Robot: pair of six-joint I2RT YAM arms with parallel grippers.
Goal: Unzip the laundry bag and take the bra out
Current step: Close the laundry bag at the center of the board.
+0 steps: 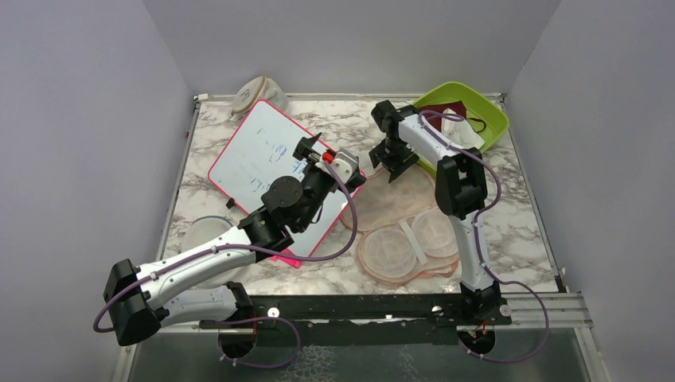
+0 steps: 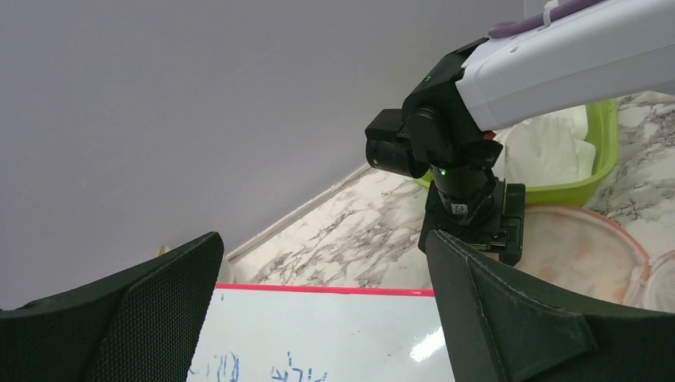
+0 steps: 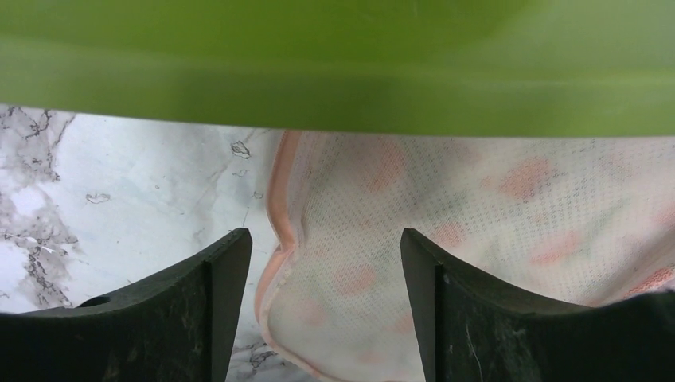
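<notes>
Between whiteboard [image 1: 255, 159] and green tub [image 1: 497, 127] lies laundry bag [image 1: 390, 203].

A robotics laboratory cell is shown. A marble-patterned table [image 1: 525, 223] is enclosed by plain grey panels [image 1: 79, 119]. The left arm [image 1: 191, 263] and the right arm [image 1: 470, 239] are bolted to a black rail [image 1: 358, 306], and purple cables [image 1: 498, 185] are left exposed.

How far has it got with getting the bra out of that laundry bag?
Nearly finished, it seems. The laundry bag lies spread open, and a white garment, likely the bra, sits in the green bin. The left hand and right hand are open and empty, the right one over the bag's edge. Little seems left.
</notes>
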